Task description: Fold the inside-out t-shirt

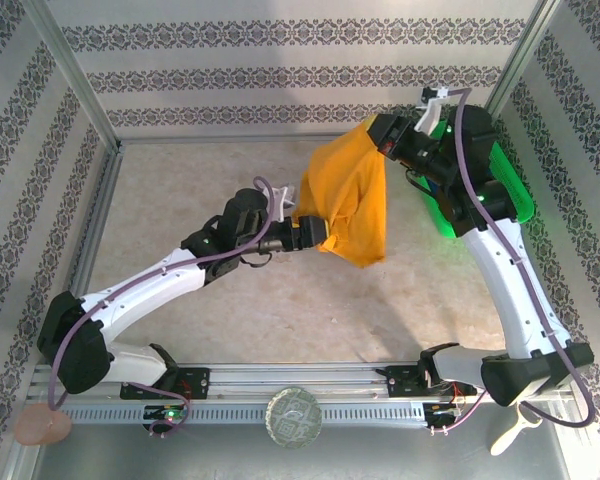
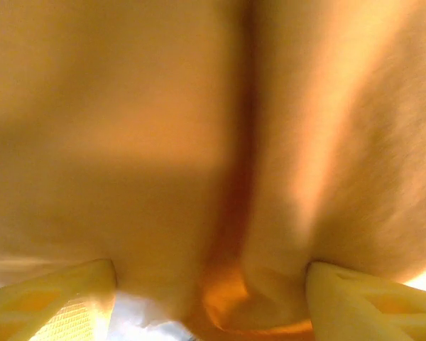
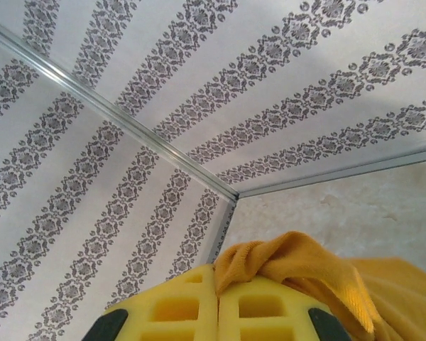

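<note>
Pinches an edge of the inside-out t-shirt (image 1: 345,200) in the tightly pressed-together right gripper (image 3: 216,284), raised off the table (image 1: 180,190). Hangs from there down to the left gripper (image 2: 213,284), spread wide around bunched cloth.

Nothing legible — no text, label or number.
</note>
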`<state>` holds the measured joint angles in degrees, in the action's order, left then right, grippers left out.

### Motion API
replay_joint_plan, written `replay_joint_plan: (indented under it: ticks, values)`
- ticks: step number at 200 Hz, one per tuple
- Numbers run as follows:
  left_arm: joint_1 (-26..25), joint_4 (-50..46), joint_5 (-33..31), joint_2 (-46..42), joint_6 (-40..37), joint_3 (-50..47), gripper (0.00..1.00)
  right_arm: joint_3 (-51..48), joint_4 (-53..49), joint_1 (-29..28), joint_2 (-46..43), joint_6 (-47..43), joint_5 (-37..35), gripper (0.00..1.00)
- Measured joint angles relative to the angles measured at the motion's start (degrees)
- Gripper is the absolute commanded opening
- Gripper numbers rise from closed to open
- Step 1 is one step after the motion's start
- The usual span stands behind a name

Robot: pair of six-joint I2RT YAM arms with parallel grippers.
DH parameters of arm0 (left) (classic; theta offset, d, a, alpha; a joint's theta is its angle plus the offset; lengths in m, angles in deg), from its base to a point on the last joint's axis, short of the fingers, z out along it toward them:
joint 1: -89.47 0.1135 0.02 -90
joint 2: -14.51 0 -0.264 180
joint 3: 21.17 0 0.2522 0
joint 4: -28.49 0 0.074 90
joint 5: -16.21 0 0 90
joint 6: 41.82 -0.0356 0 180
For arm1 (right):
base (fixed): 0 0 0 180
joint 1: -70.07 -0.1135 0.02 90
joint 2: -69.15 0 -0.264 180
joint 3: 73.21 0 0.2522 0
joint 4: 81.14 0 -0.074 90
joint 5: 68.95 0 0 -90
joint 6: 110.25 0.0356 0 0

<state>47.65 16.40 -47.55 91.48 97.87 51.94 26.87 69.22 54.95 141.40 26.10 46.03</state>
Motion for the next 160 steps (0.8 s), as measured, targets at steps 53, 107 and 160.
replay_joint_plan:
  ticks: [53, 107, 160]
  values:
    - [-0.83, 1.70, -5.95, 1.09, 0.13, 0.44, 0.71, -1.05, 0.39, -4.46, 1.84, 0.00, -4.24, 0.00]
    - [-0.98, 2.78, -7.58, 2.16, 0.15, -0.66, 0.73, -1.42, 0.85, -6.21, 2.49, -0.07, -6.82, 0.00]
    - [-2.73, 2.67, -10.25, 1.66, 0.04, -2.40, 0.74, -1.42, 1.36, -7.17, 2.93, -0.04, -7.91, 0.00]
